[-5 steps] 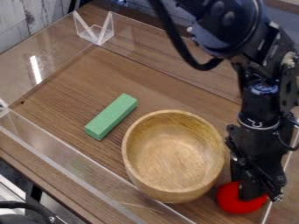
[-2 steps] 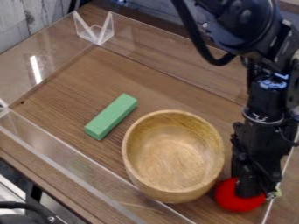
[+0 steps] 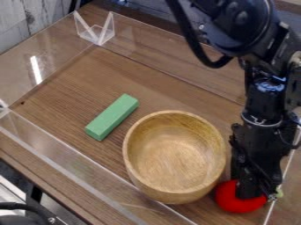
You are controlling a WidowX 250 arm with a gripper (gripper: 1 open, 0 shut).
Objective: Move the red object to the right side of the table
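Gripper points down, jaws closed on red object at table's near right corner. Wooden bowl just beside it; green block further left.

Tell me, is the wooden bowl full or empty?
Empty. The round wooden bowl shows only bare wood inside; the small red toy fruit sits outside it.

Pale wall behind acrylic

A robot lab: wood-grain table fenced by clear acrylic walls.
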